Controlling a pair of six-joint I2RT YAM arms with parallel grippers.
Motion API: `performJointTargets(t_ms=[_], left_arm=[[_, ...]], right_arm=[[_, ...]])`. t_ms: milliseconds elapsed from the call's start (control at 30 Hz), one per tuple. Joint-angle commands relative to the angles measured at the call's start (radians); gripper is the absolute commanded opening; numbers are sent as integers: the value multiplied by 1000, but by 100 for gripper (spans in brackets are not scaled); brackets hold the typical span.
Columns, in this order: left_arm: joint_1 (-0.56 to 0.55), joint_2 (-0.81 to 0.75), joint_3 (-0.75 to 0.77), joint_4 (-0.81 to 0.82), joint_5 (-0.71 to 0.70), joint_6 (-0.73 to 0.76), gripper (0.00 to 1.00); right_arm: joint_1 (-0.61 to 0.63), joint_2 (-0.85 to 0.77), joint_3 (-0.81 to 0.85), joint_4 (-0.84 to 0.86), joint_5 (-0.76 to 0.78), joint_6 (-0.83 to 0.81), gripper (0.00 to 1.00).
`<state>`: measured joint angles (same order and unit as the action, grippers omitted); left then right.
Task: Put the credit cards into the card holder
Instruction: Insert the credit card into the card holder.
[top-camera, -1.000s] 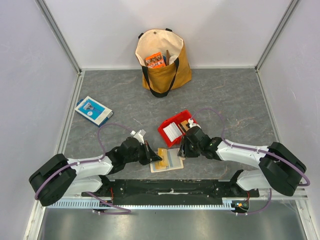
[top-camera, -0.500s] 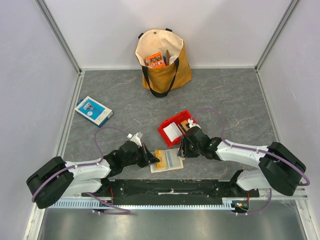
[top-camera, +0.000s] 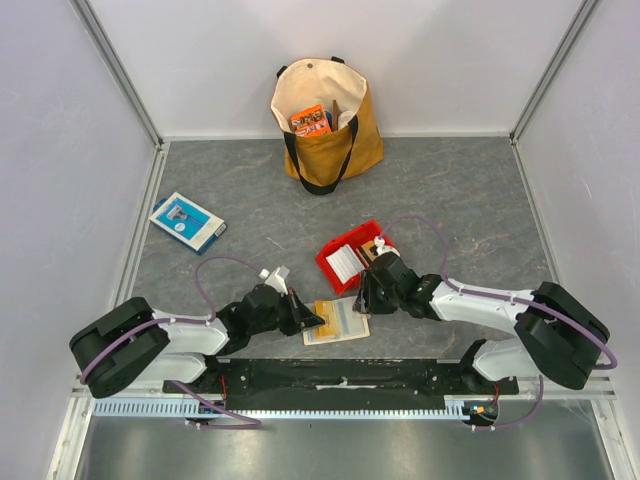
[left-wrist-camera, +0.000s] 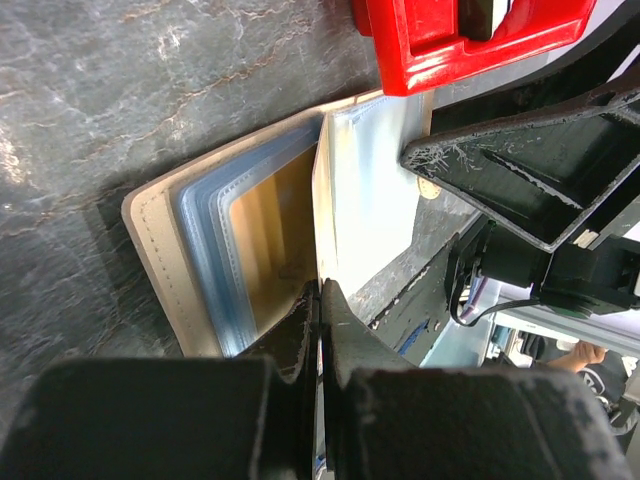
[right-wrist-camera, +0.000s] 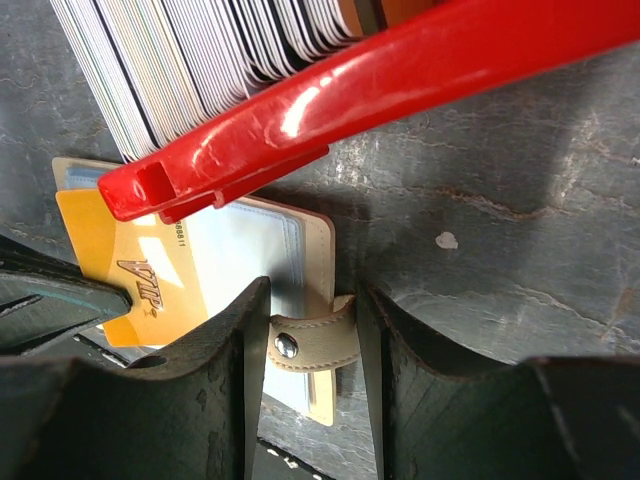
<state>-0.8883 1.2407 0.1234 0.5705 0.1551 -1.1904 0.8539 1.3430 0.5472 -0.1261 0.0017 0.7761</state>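
Note:
The beige card holder lies open on the grey table between my grippers; it also shows in the left wrist view and the right wrist view. My left gripper is shut on an orange credit card, held edge-on at the holder's clear sleeves. My right gripper has its jaws part open on either side of the holder's snap tab. Several white credit cards stand in the red tray just behind the holder.
The red tray's rim overhangs the holder's far edge. A tan tote bag with an orange packet stands at the back. A blue-and-white box lies at the left. A black rail runs along the near edge.
My left gripper has stayed in place with the orange card, over the open holder. My right gripper has stayed at the snap tab.

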Motion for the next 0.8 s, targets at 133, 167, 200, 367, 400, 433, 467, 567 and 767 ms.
performJointTargets(t_ms=[133,167,200,367,400,433,467,567,767], left_arm=[[-24,28,-47,143,-29,20,2],[-23,28,-53,160,-29,20,2],[-23,28,-60,189,-28,25,2],[-24,23,-83,215,-31,29,2],[-27,19,-90,215,-32,29,2],[-26,16,-96,213,-32,28,2],[-28,11,-100,212,-34,29,2],[-34,-4,-116,210,-42,26,2],[-38,-41,-123,163,-68,18,2]], right_arm=[[11,76,-6,-46,24,-9,47],[11,82,-7,-47,27,-9,47],[13,81,-9,-46,30,-8,47],[13,77,-12,-56,55,3,47],[13,81,-13,-61,60,5,47],[13,82,-12,-66,66,6,47],[13,84,-12,-72,73,8,47],[13,90,-12,-84,87,15,46],[14,33,-12,-150,150,29,44]])
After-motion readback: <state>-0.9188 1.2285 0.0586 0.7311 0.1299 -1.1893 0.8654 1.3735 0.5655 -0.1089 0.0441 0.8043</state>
